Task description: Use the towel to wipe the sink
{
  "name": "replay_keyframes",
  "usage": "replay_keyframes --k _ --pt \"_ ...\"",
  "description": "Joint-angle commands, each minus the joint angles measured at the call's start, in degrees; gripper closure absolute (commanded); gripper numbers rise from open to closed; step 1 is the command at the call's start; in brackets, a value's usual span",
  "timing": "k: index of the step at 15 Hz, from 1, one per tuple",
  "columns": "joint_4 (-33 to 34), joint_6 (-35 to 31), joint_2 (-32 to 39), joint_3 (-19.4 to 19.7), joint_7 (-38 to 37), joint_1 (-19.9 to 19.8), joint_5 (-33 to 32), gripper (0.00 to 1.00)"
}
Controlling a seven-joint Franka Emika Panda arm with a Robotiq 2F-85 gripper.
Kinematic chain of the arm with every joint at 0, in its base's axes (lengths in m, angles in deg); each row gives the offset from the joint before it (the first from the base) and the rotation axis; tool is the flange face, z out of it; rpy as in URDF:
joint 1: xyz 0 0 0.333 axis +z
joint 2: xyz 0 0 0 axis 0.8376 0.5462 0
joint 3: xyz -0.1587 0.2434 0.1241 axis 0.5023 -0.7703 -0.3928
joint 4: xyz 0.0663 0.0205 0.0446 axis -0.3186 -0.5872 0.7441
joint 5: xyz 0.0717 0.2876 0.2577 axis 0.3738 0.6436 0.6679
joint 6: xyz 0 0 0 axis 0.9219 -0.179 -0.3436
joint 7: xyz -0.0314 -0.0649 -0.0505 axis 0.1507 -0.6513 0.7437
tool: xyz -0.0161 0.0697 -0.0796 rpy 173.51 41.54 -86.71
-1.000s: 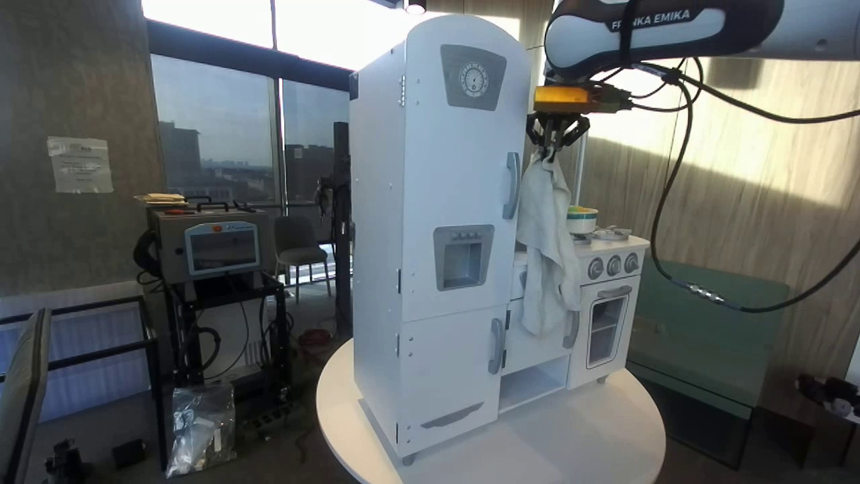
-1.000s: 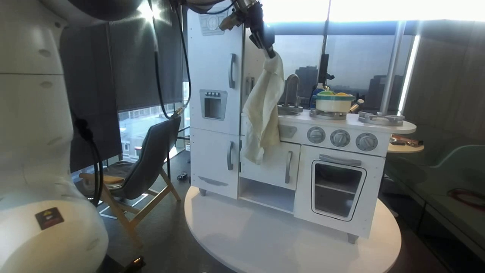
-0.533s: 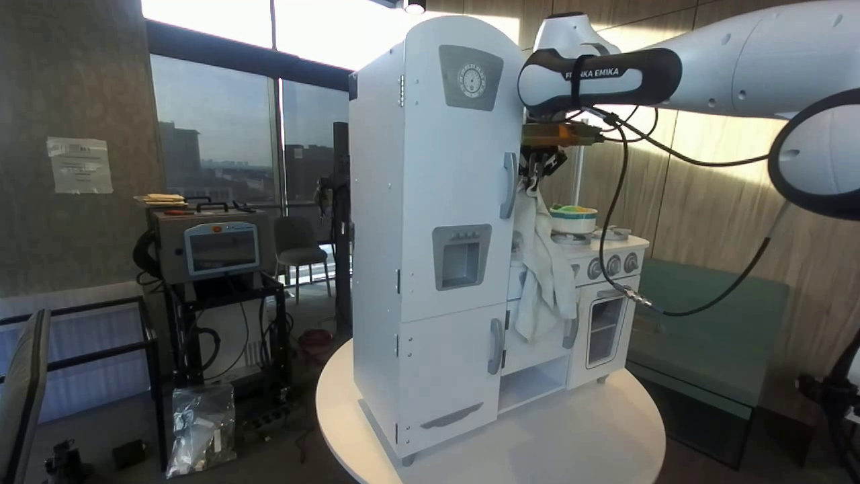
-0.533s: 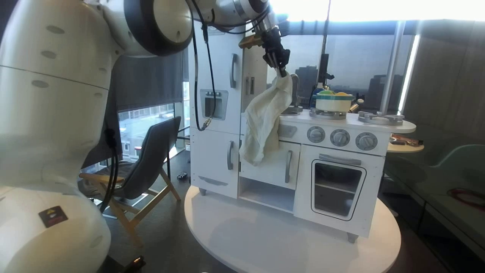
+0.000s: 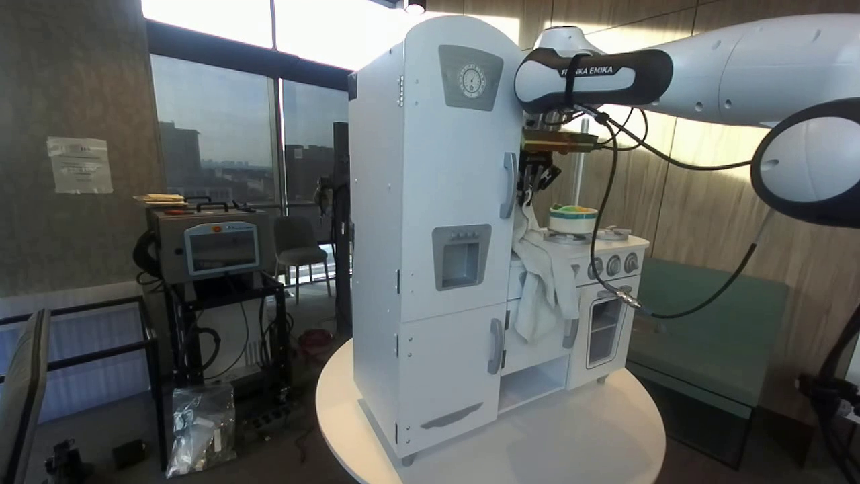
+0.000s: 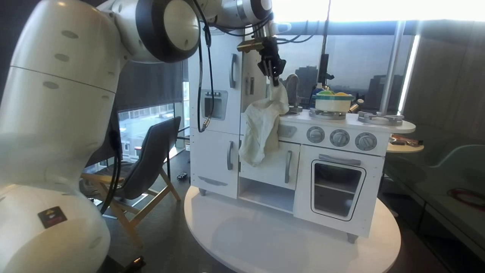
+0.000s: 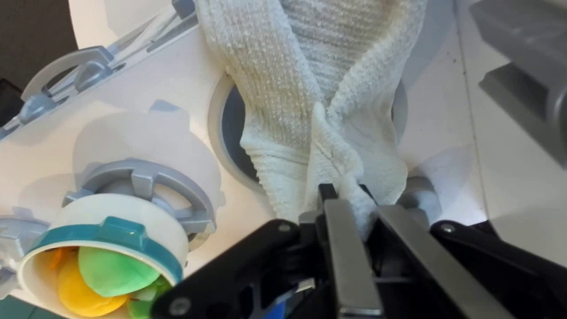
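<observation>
My gripper (image 7: 347, 195) is shut on one end of the white towel (image 7: 288, 88), above the sink. The gripper also shows in both exterior views (image 5: 527, 198) (image 6: 273, 81). In both exterior views the towel (image 5: 541, 282) (image 6: 261, 127) drapes over the counter's front edge and hangs down before the cabinet door. The round grey sink (image 7: 234, 128) is partly covered by the towel in the wrist view; an edge of the sink (image 6: 293, 112) shows in an exterior view. The grey faucet (image 6: 292, 87) stands behind the sink.
A white pot (image 6: 333, 103) with a teal rim and toy food stands on a burner (image 7: 146, 175) beside the sink. The tall toy fridge (image 5: 463, 188) stands close on the sink's other side. Stove knobs (image 6: 340, 137) line the front. The play kitchen stands on a round white table (image 6: 288, 239).
My gripper has lowered toward the sink with the towel still held. The towel's middle has come to rest over the counter edge. In the last half second the gripper moved only slightly.
</observation>
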Motion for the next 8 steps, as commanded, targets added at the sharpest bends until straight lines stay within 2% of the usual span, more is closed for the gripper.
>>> replay_keyframes --k 1,3,8 --pt "-0.4 5.4 -2.9 -1.7 10.7 -0.9 3.4 0.86" --pt "-0.1 7.5 -3.1 -1.4 16.3 -1.3 3.0 0.85" --pt "0.3 9.5 -2.7 -0.5 22.6 -4.0 4.6 0.86"
